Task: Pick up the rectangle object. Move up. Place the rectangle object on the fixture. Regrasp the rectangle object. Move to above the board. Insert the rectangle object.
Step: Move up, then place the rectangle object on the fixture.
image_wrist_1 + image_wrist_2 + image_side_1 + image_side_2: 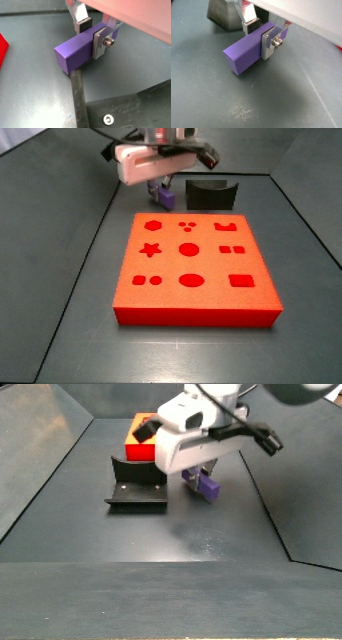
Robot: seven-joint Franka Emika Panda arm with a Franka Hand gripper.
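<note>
My gripper is shut on the rectangle object, a purple elongated block. One silver finger presses its near face and the dark pad of the other sits behind it, as both wrist views show. In a side view the block hangs low over the grey floor, just right of the fixture; whether it touches the floor I cannot tell. From the opposite side the gripper and block are just left of the fixture, beyond the far edge of the red board.
The dark fixture looms close behind the gripper in a wrist view. A sliver of the red board shows at the frame edge. A dark plate with a screw hole lies on the floor. Sloped grey walls ring the workspace.
</note>
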